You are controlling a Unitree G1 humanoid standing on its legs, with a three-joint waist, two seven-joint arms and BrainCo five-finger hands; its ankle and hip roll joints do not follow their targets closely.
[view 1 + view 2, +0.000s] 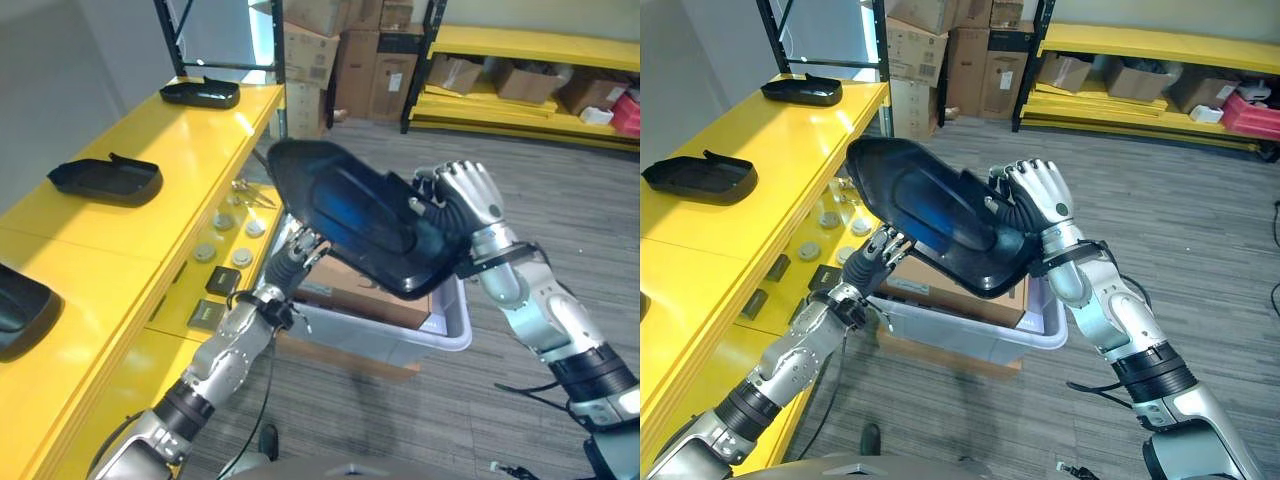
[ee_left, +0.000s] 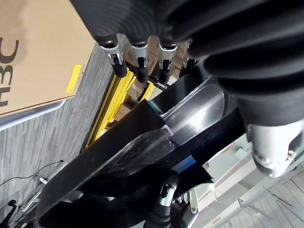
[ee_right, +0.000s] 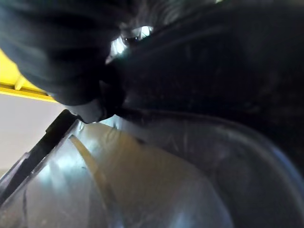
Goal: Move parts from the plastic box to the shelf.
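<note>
**Q:** Where is the part being moved?

**A:** A large glossy black moulded part [image 1: 350,215] (a shell-like cover, blue sheen on its hollow face) is held in the air above the pale plastic box [image 1: 445,335], which stands on the grey floor beside the yellow shelf [image 1: 120,250]. The part is tilted, its narrow end pointing toward the shelf.

**Q:** Which hand holds it?

**A:** The right hand [image 1: 462,200] grips the part's wider end, fingers curled over its rim; in the right wrist view the dark part fills the space just beyond the hand.

**Q:** And the left hand?

**A:** The left hand [image 1: 880,250] is under the part's lower edge, over the box's near side. Its fingers [image 2: 138,59] are straight and relaxed, spread beneath the part; whether they touch it cannot be told.

**Q:** What else is in the box?

**A:** A brown cardboard carton [image 1: 950,290] lies in it, below the lifted part.

**Q:** What lies on the shelf?

**A:** Three similar black parts, one at the far end [image 1: 200,93] and two nearer [image 1: 105,180], well apart. On the lower level sit small round and square pieces [image 1: 225,250].
</note>
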